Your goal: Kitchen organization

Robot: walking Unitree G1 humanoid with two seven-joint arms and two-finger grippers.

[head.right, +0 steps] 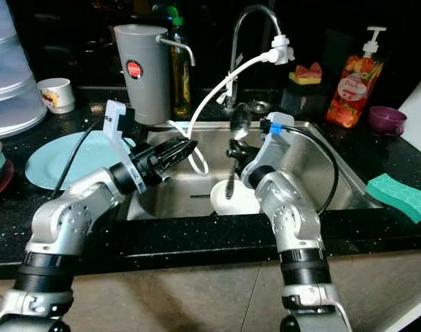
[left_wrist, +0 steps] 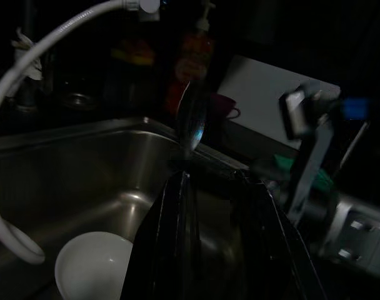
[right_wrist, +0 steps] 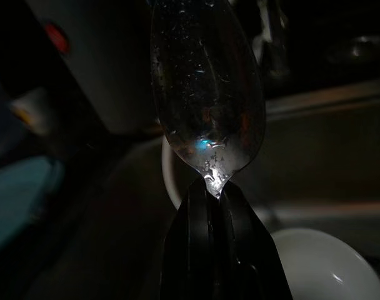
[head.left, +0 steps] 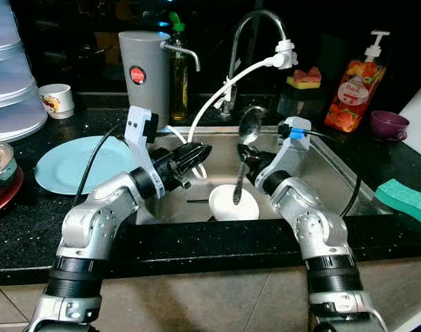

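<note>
My right gripper (head.left: 242,153) is shut on the neck of a large metal spoon (head.left: 250,124), holding it upright over the steel sink (head.left: 321,166). The spoon's bowl points up and its handle hangs down in front of a white bowl (head.left: 233,204) on the sink floor. The right wrist view shows the wet spoon (right_wrist: 205,87) close up, with the white bowl (right_wrist: 321,265) below it. My left gripper (head.left: 202,151) hovers over the sink's left side, shut and holding nothing, its tips aimed toward the spoon (left_wrist: 192,119).
A tap (head.left: 255,28) with a white hose (head.left: 224,86) arches over the sink. On the left counter lie a light blue plate (head.left: 72,162), a small cup (head.left: 58,100) and a grey dispenser (head.left: 145,72). A soap bottle (head.left: 356,86), purple cup (head.left: 388,124) and green sponge (head.left: 408,199) sit at the right.
</note>
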